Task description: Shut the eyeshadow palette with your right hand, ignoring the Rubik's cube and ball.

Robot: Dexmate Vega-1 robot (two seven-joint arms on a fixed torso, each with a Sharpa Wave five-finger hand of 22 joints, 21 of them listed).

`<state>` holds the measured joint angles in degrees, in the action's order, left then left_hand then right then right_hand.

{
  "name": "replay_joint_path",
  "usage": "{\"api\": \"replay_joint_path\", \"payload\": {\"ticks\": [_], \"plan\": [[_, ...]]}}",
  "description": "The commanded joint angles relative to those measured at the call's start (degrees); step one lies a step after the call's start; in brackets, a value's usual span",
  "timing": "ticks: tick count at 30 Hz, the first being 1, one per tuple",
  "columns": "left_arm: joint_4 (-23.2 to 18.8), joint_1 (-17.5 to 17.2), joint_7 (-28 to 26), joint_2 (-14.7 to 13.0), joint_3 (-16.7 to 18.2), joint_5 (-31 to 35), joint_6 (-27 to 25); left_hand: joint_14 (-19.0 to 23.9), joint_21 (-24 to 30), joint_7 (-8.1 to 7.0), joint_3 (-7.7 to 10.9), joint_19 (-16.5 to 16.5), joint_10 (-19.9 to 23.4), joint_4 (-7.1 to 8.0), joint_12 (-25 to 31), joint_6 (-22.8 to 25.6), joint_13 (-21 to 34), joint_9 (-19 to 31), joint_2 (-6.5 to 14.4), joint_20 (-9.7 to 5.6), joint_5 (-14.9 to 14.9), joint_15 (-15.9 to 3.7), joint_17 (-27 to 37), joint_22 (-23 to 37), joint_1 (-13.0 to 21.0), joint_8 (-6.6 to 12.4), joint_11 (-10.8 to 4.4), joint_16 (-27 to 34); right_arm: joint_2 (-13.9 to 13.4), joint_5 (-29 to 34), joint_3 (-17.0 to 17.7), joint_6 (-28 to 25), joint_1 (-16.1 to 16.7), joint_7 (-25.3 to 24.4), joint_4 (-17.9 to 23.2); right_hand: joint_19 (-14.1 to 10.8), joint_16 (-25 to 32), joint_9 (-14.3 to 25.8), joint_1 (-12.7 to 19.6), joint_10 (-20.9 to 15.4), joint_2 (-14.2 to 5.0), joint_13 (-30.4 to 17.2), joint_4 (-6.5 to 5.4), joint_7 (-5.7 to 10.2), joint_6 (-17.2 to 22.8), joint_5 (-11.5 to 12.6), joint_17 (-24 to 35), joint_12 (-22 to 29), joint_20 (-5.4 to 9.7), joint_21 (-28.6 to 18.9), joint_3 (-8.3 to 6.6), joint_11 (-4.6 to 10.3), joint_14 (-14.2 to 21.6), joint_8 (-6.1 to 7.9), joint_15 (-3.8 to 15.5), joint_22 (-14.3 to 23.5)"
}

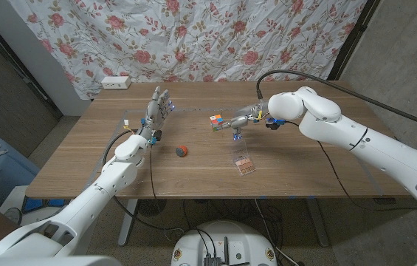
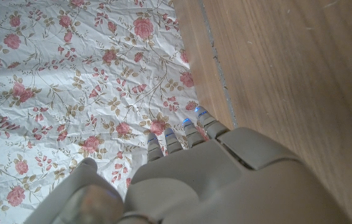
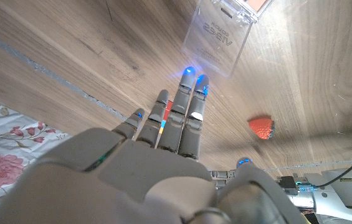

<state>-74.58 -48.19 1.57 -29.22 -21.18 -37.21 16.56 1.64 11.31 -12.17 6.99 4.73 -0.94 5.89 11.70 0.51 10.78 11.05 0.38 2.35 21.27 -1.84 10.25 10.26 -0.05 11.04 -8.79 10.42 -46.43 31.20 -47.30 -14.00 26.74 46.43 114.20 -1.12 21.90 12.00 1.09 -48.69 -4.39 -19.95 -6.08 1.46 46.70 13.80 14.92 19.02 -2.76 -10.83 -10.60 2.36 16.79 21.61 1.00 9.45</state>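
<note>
wooden table (image 1: 304, 174), bare boards toward near and right edges. right hand (image 1: 242, 120) mid-table, fingers spread, empty, hovering just far of the open eyeshadow palette (image 1: 243, 160), clear lid (image 3: 216, 38) flat. left hand (image 1: 155, 112) open, upright, empty. rubik's cube (image 1: 216, 122) beside right fingers. ball (image 1: 181, 151) left of palette.
</note>
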Motion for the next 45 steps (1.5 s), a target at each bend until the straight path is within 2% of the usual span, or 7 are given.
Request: {"api": "replay_joint_path", "payload": {"ticks": [1, 11, 19, 25, 36, 38, 45], "plan": [[0.0, 0.0, 0.0, 0.0, 0.0, 0.0, 0.0, 0.2, 0.3, -0.41, 0.56, 0.4, 0.0, -0.10, 0.3, -0.1, 0.2, 0.2, 0.5, 0.07, 0.2, -1.35, 0.3, 0.2, 0.3, 0.29, -0.51, 0.3, 0.8, 0.6, -0.3, 0.5, 0.0, -1.4, -0.6, -0.3, 0.0, 0.2, 0.9, 0.8, -0.23, -0.3, 0.29, 0.30, -0.9, 0.6, 0.0, -0.5, -0.23, -0.1, -0.10, 0.05, -0.7, -0.40, -0.15, 0.2], [0.0, 0.0, 0.0, 0.0, 0.0, 0.0, 0.0, 0.2, 0.2, -0.41, 0.56, 0.4, 0.0, -0.10, 0.3, -0.2, 0.2, 0.2, 0.5, 0.05, 0.2, -1.39, 0.3, 0.2, 0.3, 0.28, -0.38, 0.3, 1.8, 1.4, -1.1, 0.8, -0.3, -1.8, -1.7, -0.3, -0.4, 0.1, 1.0, 2.4, -0.34, -0.6, 0.48, 0.57, -2.3, 0.6, -0.1, -1.5, -0.33, 0.0, -0.12, 0.05, -1.7, -0.96, -0.62, 0.2], [0.0, 0.0, 0.0, 0.0, 0.0, 0.0, 0.0, 0.2, 0.2, -0.41, 0.56, 0.4, 0.0, -0.10, 0.3, -0.2, 0.2, 0.2, 0.5, 0.14, 0.2, -1.34, 0.3, 0.2, 0.3, 0.28, -0.57, 0.3, 2.7, 2.9, -2.4, 0.9, -0.8, -1.5, -2.7, -0.1, -0.9, 0.0, 1.0, 4.5, -0.40, -0.5, 0.62, 1.08, -4.6, 0.7, -0.1, -2.9, -0.55, 0.1, -0.08, 0.11, -3.1, -2.01, -0.92, 0.2], [0.0, 0.0, 0.0, 0.0, 0.0, 0.0, 0.0, 0.2, 0.3, -0.41, 0.56, 0.5, 0.1, -0.10, 0.3, -0.1, 0.2, 0.2, 0.5, 0.13, 0.2, -1.38, 0.3, 0.2, 0.3, 0.29, -0.45, 0.4, 3.4, 4.1, -3.5, 0.7, -1.4, -0.3, -3.5, 0.2, -1.3, -0.1, 1.0, 5.1, -0.41, -0.3, 0.64, 1.33, -4.6, 0.7, -0.1, -3.5, -0.65, 0.2, -0.04, 0.40, -3.9, -2.14, -1.30, 0.2], [0.0, 0.0, 0.0, 0.0, 0.0, 0.0, 0.0, 0.3, 0.2, -0.40, 0.56, 0.4, 0.0, -0.11, 0.3, -0.1, 0.2, 0.2, 0.5, 0.10, 0.2, -1.39, 0.3, 0.2, 0.3, 0.30, -0.39, 0.4, 4.5, 5.6, -5.1, 2.3, -2.6, 1.5, -5.7, 0.5, -1.4, -0.1, 0.6, 4.9, -0.46, 0.0, 0.44, 1.44, -3.5, 0.6, -0.1, -3.8, -0.70, 0.2, 0.15, 0.36, -4.2, -1.86, -1.41, 0.2], [0.0, 0.0, 0.0, 0.0, 0.0, 0.0, 0.0, 0.3, 0.3, -0.40, 0.56, 0.5, 0.0, -0.11, 0.3, -0.1, 0.2, 0.2, 0.5, 0.09, 0.2, -1.38, 0.3, 0.2, 0.3, 0.30, -0.51, 0.4, 4.8, 5.5, -5.4, 2.6, -3.1, 2.5, -6.3, 0.6, -1.3, -0.2, 0.9, 3.7, -1.09, 0.1, 0.49, 1.39, -2.8, 0.6, -0.1, -3.5, -0.57, 0.2, -0.16, 0.53, -4.2, -1.66, -1.31, 0.2], [-0.1, 0.0, 0.0, 0.0, 0.0, 0.0, 0.0, 0.3, 0.2, -0.40, 0.55, 0.4, 0.0, -0.10, 0.3, -0.1, 0.2, 0.2, 0.4, 0.12, 0.2, -1.34, 0.3, 0.2, 0.3, 0.30, -0.50, 0.4, 5.2, 5.9, -5.7, 3.1, -3.0, 2.3, -6.9, 0.5, -1.3, -0.2, 1.1, 3.2, -1.42, 0.2, 0.57, 1.11, -2.5, 0.6, -0.1, -3.6, -0.48, 0.1, -0.36, 0.26, -4.2, -1.62, -1.30, 0.2]]}}
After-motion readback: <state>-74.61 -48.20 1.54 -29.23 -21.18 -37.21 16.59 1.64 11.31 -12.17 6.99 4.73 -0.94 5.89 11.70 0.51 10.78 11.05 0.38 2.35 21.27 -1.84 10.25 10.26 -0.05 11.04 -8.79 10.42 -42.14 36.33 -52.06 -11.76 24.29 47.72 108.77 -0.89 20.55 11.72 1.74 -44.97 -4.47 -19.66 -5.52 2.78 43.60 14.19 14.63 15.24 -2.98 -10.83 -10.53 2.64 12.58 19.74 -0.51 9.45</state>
